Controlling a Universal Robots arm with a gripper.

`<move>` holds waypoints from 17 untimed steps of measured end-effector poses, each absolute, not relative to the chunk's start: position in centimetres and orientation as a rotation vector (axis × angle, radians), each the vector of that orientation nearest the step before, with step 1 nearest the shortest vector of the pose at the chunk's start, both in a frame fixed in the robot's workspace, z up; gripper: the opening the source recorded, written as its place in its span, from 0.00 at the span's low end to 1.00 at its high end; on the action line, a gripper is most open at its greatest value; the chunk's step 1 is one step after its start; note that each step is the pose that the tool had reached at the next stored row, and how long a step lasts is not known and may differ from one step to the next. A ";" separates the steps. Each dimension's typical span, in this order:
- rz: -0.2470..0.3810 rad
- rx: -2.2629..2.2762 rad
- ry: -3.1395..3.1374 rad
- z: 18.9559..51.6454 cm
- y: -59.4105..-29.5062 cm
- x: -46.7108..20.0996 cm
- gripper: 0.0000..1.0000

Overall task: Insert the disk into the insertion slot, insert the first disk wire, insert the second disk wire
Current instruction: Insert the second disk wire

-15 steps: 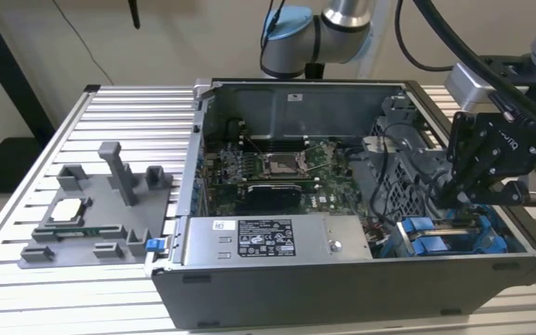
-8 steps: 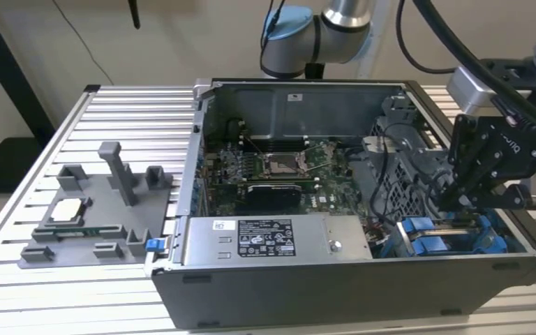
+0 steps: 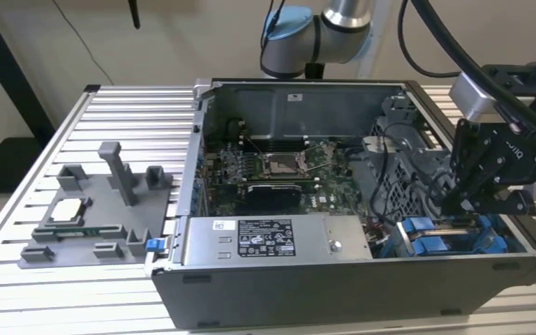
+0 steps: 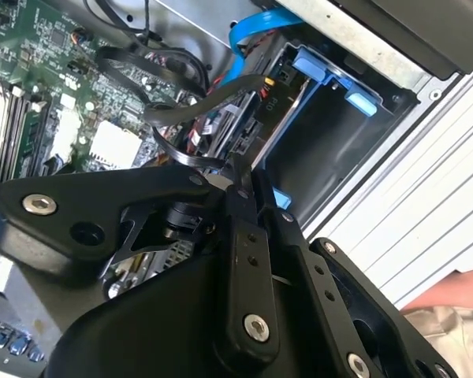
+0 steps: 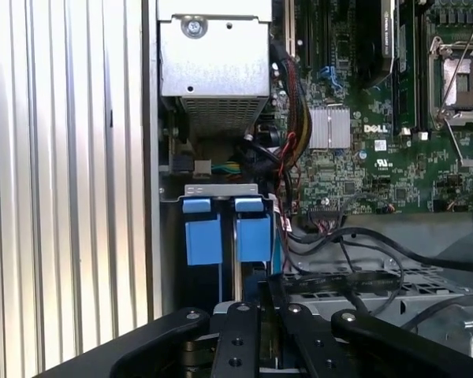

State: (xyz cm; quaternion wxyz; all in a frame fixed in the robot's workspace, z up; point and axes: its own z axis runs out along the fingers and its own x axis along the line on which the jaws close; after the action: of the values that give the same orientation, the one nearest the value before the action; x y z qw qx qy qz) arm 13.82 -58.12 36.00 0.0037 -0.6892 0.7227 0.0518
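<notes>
The disk [image 4: 256,118] sits edge-on inside the insertion slot [image 4: 319,146], its blue carrier frame [image 4: 331,75] along the grey cage. My gripper [image 4: 244,169] hovers right at the disk's connector end, fingers pressed together on the end of a black flat disk wire [image 4: 177,150] that loops back toward the motherboard. In the exterior view my gripper [image 3: 456,206] reaches down into the case just above the blue-tabbed drive cage [image 3: 445,241]. In the first wrist view my gripper [image 5: 260,303] stands close in front of the cage's two blue tabs [image 5: 252,236].
A light blue wire [image 4: 252,31] runs past the cage. The grey power-supply box [image 3: 278,241] sits along the case's front wall, the motherboard [image 3: 278,171] behind it. A grey fixture [image 3: 100,209] stands on the slatted table at the exterior view's left. Beige cloth [image 4: 457,303] lies outside the case.
</notes>
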 end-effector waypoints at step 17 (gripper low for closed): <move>0.147 -2.155 2.258 34.9 -58.3 14.3 0.00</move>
State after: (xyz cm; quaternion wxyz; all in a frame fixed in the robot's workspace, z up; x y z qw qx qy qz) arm 14.28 -58.31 34.93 0.0085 -0.6896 0.7227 0.0469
